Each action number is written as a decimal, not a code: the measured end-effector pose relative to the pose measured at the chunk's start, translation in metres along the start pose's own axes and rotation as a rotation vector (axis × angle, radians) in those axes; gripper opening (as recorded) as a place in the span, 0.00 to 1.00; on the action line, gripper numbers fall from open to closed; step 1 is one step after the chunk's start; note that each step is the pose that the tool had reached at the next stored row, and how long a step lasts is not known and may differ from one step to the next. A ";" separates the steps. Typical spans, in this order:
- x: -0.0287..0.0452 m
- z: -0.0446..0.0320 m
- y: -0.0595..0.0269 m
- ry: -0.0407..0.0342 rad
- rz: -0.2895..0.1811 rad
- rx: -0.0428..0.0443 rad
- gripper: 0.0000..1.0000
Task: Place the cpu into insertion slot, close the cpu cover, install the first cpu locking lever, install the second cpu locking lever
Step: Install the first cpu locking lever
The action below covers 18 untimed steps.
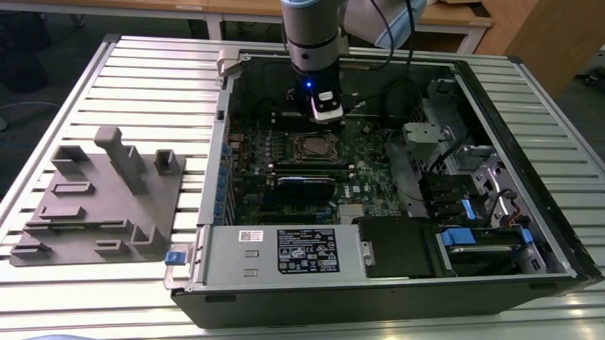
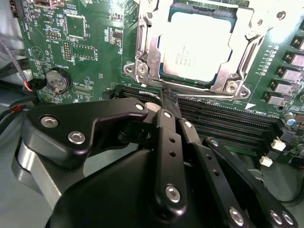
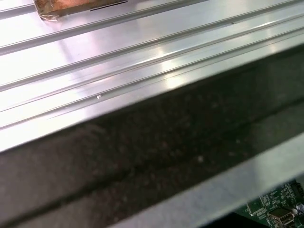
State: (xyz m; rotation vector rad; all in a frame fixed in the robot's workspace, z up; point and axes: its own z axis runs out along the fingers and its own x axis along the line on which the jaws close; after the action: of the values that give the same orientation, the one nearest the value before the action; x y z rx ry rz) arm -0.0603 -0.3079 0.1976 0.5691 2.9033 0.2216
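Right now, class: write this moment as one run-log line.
cpu: small square silver-tan metal chip seated | cover: thin silvery metal frame lying around chip | hand: shut, close beside frame

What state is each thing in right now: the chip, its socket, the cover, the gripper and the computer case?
cpu, seated in the slot, metal top up
insertion slot, filled by the cpu
cpu cover, down around the cpu
gripper, shut on nothing, above the board near the slot
computer case, open, its board exposed
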 end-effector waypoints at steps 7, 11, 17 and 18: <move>0.0009 0.0005 0.0019 -0.0028 0.015 0.0023 0.11; 0.0013 0.0008 0.0029 -0.0040 0.021 0.0033 0.11; 0.0014 0.0008 0.0031 -0.0041 0.022 0.0033 0.11; 0.0014 0.0008 0.0031 -0.0041 0.022 0.0033 0.11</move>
State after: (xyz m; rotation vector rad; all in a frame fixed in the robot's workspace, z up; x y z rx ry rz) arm -0.0603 -0.3044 0.1971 0.6012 2.8953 0.2183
